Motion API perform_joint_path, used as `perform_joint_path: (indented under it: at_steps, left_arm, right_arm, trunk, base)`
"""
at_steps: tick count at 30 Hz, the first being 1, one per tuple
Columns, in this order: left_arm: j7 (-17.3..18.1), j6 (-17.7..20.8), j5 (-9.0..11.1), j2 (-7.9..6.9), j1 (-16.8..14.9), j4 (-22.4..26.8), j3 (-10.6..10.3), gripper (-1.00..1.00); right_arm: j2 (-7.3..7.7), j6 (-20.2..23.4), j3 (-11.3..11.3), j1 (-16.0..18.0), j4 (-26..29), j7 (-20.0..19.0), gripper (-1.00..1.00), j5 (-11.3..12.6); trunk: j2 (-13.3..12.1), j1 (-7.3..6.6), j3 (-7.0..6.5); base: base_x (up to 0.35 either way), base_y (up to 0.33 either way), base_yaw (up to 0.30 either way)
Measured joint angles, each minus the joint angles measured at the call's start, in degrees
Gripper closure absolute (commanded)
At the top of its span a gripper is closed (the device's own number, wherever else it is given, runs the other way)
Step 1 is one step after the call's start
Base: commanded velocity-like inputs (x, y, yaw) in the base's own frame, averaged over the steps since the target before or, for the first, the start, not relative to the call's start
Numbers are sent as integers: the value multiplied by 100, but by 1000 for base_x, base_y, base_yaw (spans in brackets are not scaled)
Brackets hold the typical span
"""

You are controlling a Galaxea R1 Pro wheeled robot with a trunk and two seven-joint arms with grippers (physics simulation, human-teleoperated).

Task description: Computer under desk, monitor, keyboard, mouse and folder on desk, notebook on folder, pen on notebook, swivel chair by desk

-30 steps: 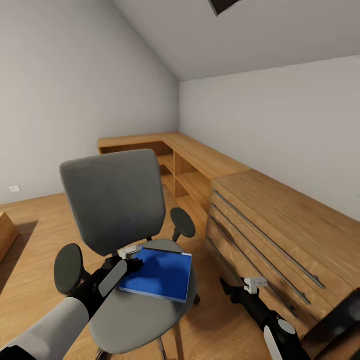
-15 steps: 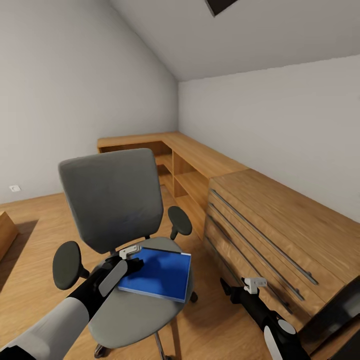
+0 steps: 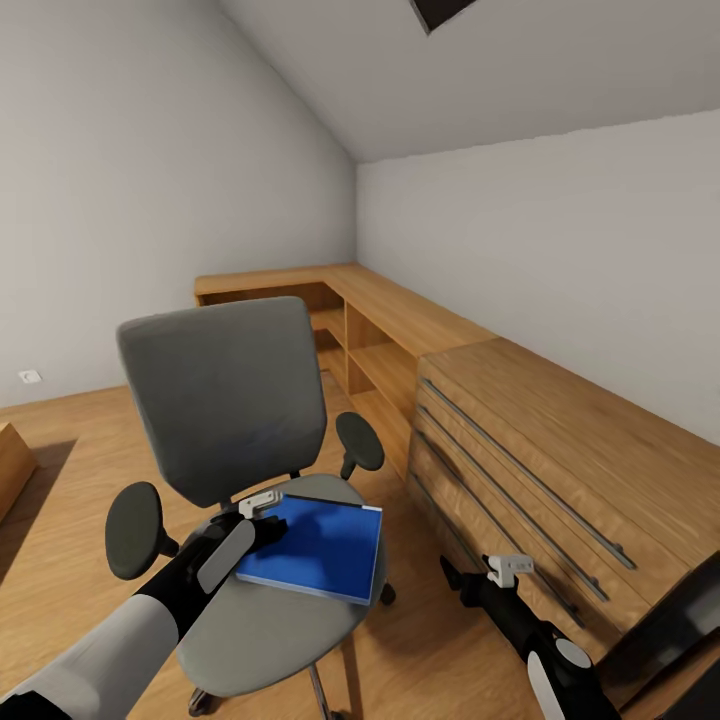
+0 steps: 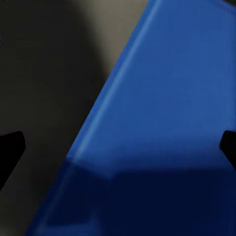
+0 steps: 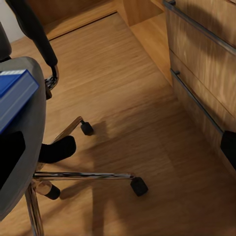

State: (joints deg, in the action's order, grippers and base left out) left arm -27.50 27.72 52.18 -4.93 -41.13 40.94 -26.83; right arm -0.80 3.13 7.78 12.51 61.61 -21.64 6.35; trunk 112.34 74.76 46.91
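One flat bright blue folder (image 3: 318, 547) lies on the seat of the grey padded swivel chair (image 3: 225, 410). The left hand (image 3: 262, 512) hangs right over the folder's near edge, fingers spread wide. Next, I think, it must drop lower and pinch that edge, then lift.

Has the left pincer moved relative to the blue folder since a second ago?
No. The left pincer sits at the same near-left edge of the blue folder on the swivel chair; only the camera shifted slightly.
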Motion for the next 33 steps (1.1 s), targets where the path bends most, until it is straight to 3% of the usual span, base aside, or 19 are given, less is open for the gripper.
perform_joint_path:
  at_steps: [8, 14, 18, 21, 27, 33]
  left_arm:
    - [1, -2, -7, 0, 0, 0, 2, -100]
    - [1, -3, 14, 7, 1, 2, -9, -100]
    - [2, -5, 16, 8, 1, 3, -15, -100]
    - [2, -5, 12, 9, 1, 3, -16, -100]
    - [-3, -2, 29, 9, 0, 5, -20, -100]
    - [-5, -3, 43, 10, 1, 3, -14, -100]
  right_arm:
    - [-79, 241, -35, -11, 215, -4, -100, 3]
    - [-287, 883, -42, -21, 661, 15, -100, -39]
    - [-382, 1008, -64, -23, 754, 31, -100, -92]
    - [-498, 1048, -145, -23, 783, 114, -100, -259]
    - [-758, 1081, -236, -23, 808, 948, -100, -777]
    - [-832, 1060, -253, -23, 815, 1310, -100, -890]
  trunk:
    - [0, 0, 0]
    - [0, 0, 0]
    - [0, 0, 0]
    - [0, 0, 0]
    - [0, 0, 0]
    - [0, 0, 0]
  base:
    - [0, 0, 0]
    - [0, 0, 0]
    - [0, 0, 0]
    - [0, 0, 0]
    - [0, 0, 0]
    - [0, 0, 0]
